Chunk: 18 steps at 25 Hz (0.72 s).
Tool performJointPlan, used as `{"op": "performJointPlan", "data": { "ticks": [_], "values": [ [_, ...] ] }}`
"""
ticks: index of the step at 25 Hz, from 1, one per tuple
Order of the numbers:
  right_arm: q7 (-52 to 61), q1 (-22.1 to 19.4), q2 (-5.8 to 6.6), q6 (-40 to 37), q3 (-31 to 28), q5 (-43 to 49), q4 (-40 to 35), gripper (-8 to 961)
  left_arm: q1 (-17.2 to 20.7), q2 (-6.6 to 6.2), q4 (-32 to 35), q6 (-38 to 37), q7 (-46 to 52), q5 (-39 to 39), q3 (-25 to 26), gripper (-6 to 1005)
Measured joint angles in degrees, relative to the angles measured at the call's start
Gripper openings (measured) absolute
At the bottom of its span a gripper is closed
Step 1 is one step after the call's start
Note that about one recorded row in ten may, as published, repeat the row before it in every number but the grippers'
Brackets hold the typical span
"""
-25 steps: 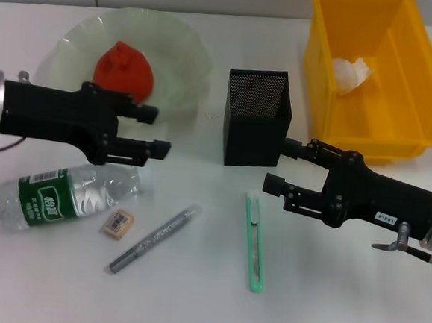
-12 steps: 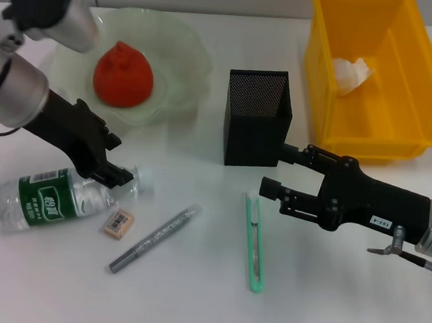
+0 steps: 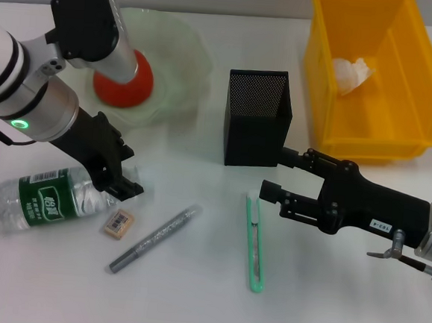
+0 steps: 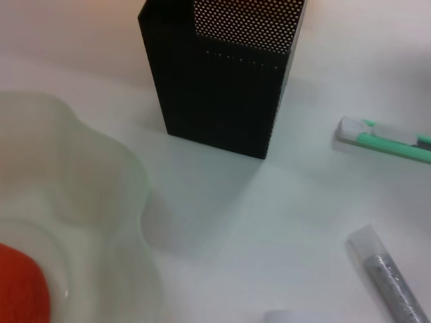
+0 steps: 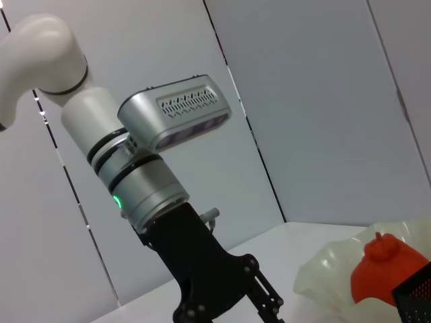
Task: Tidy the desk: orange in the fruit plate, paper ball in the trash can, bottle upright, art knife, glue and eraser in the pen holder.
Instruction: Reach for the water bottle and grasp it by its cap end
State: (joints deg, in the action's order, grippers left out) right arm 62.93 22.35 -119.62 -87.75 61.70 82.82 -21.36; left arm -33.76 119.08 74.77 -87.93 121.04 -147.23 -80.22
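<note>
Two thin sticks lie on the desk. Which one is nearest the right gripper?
The mint-green art knife, lying just below the right gripper. The grey glittery glue lies farther toward the robot's left, beside the eraser.

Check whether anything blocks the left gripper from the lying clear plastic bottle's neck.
Nothing visible does. The left gripper is right at the cap end of the clear green-labelled bottle; the small tan eraser lies beside it, below.

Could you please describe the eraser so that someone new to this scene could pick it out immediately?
Start at the water bottle lying on its side at the desk's left. Just off its cap end, where the left gripper reaches down, sits the eraser. It is a tiny tan block with a printed label, unlike the long grey glue stick beside it.
</note>
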Motion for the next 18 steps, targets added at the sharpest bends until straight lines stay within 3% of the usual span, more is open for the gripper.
{"op": "performJointPlan", "data": {
  "ticks": [18],
  "values": [
    [-0.1,0.3,0.08,1.3,0.0,-0.6,0.2,768,0.2,0.00,-2.1,4.9,0.5,-2.2,-4.4,560]
  ]
}}
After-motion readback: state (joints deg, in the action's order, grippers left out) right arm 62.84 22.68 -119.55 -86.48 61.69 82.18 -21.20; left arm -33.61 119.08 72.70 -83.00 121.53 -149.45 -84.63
